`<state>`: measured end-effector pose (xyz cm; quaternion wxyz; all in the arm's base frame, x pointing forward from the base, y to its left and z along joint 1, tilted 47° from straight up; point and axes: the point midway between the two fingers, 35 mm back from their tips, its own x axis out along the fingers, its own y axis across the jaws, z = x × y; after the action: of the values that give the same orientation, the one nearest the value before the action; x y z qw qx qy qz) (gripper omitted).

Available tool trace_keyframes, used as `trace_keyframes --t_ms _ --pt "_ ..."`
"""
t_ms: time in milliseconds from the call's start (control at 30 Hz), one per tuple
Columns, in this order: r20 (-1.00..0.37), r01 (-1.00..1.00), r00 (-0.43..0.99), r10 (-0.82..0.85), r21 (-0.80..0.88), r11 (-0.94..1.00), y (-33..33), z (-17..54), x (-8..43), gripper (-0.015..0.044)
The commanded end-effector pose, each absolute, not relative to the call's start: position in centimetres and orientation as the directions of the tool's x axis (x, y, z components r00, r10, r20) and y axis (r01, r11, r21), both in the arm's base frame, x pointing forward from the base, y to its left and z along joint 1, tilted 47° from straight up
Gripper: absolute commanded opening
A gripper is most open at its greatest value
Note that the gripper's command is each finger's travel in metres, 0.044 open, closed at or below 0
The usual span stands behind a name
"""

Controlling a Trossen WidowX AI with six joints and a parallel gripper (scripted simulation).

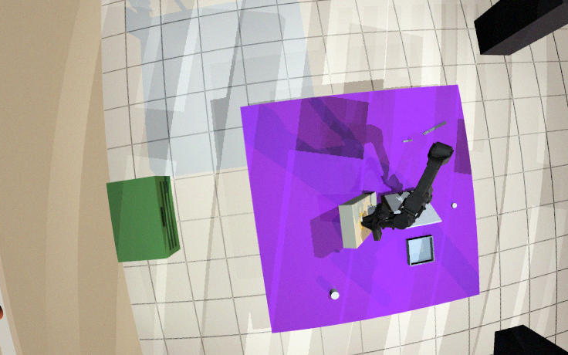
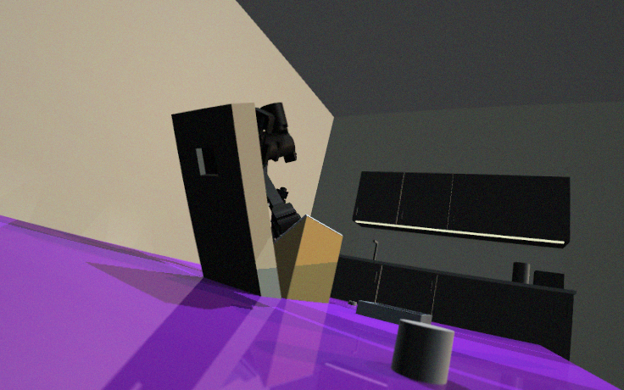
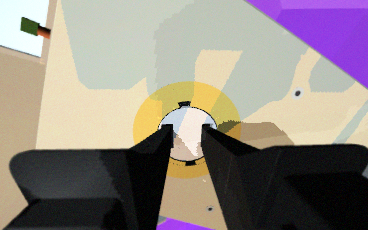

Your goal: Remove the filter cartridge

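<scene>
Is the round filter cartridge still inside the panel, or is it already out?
Inside. In the wrist view the cartridge sits within its yellow ring on the panel.

We see the service panel point(image 3: 95, 105) as a matt cream face, smooth and paint-like. Around the filter cartridge point(image 3: 187, 127) lies a flat yellow ring point(image 3: 147, 117) without gloss; the cartridge face itself looks pale, smooth and faintly sheened, like brushed metal. The gripper point(image 3: 186, 142) fingers appear as matt black plastic. We note the purple table top point(image 1: 286, 211) as smooth and slightly glossy, and the tray point(image 1: 420, 263) as light grey with a metallic look.
</scene>
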<state>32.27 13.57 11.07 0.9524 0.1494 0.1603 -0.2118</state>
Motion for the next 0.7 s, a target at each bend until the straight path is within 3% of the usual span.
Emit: trace_keyframes --t_ms 0,200,267,400,667 --pt "-0.369 0.451 0.859 -0.355 0.217 0.866 13.57 11.07 32.27 0.0096" --pt "-0.369 0.451 0.859 -0.355 0.217 0.866 13.57 11.07 32.27 0.0056" --pt "-0.369 0.451 0.859 -0.355 0.217 0.866 13.57 11.07 32.27 0.0003" --pt "-0.373 0.442 0.857 -0.355 0.181 0.879 13.46 10.94 32.43 0.0" --pt "-0.379 0.359 0.855 -0.355 -0.064 0.931 13.28 10.74 32.69 0.0"
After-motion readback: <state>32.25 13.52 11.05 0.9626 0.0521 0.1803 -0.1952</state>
